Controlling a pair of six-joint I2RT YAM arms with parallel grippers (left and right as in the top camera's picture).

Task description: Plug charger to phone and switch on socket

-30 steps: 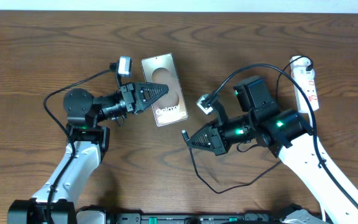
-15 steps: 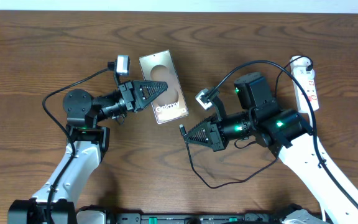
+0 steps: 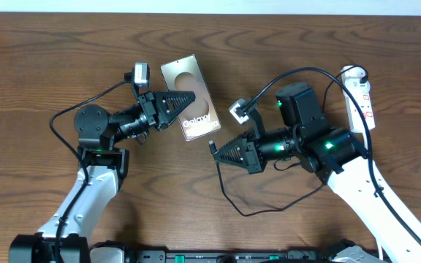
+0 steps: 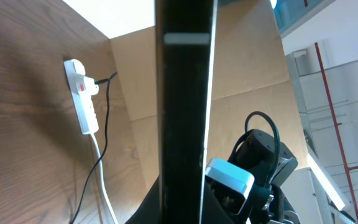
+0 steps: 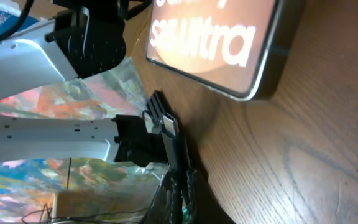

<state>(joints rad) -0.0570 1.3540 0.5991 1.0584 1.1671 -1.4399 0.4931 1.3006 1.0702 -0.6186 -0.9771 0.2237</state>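
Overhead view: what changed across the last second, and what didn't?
The left gripper, clamped on the phone, carried it slightly up and to the left in the image, turning it a little. The right gripper, holding the charger by its tip, closed in toward the phone's lower end; the two are not joined yet. The power strip stayed put at the right.

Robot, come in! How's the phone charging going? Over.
Left gripper shut on the phone. Right gripper shut on the charger tip, aimed at the phone's end, not plugged in. Socket untouched. Nothing between tip and phone.
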